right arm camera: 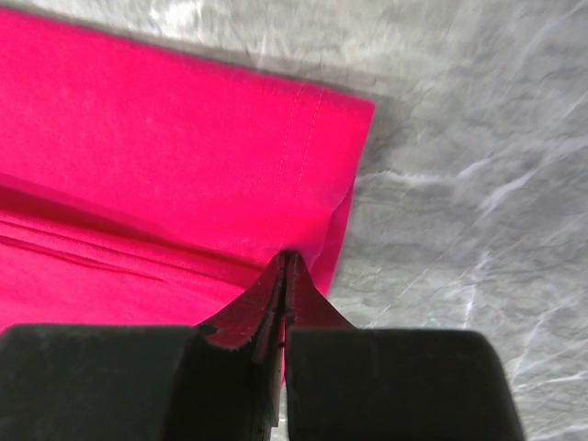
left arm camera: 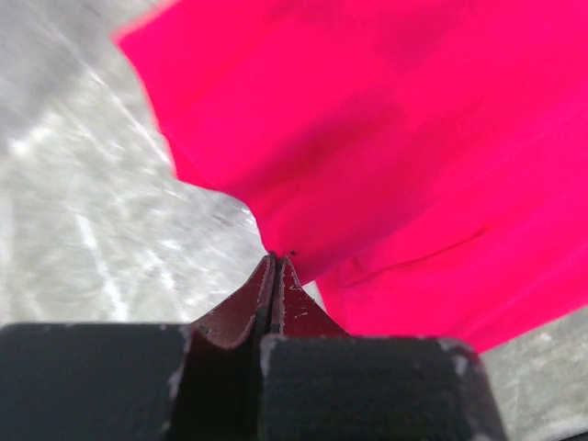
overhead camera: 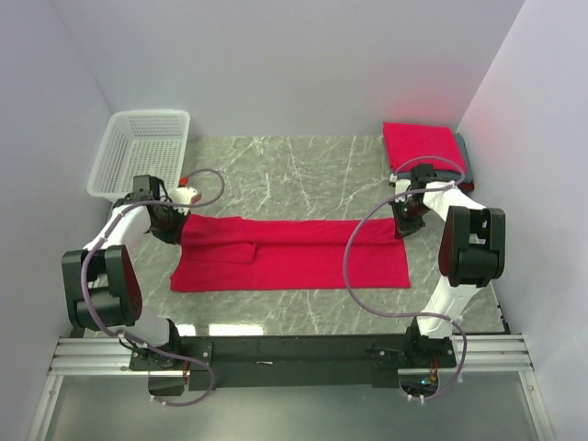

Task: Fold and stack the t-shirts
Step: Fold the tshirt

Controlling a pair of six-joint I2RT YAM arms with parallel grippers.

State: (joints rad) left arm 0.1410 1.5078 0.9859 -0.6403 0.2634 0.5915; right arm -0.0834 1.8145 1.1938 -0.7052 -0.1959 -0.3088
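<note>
Marble tabletop (overhead camera: 276, 175) carries the red t-shirt (overhead camera: 294, 262) with its long axis running left-to-right, left gripper (left arm camera: 277, 262) and right gripper (right arm camera: 287, 262) each clenched, seemingly pinching one far-edge end.

A small robot test booth, a lab kind of place.
Plain pale walls (overhead camera: 276, 55) close the marble-pattern table (overhead camera: 294, 170) on three sides. At the table's near edge a metal rail (overhead camera: 92, 354) carries two robot arms (overhead camera: 101, 280) with loose cables (overhead camera: 346, 262), and a white basket (overhead camera: 138, 152) stands at its far left corner.
</note>
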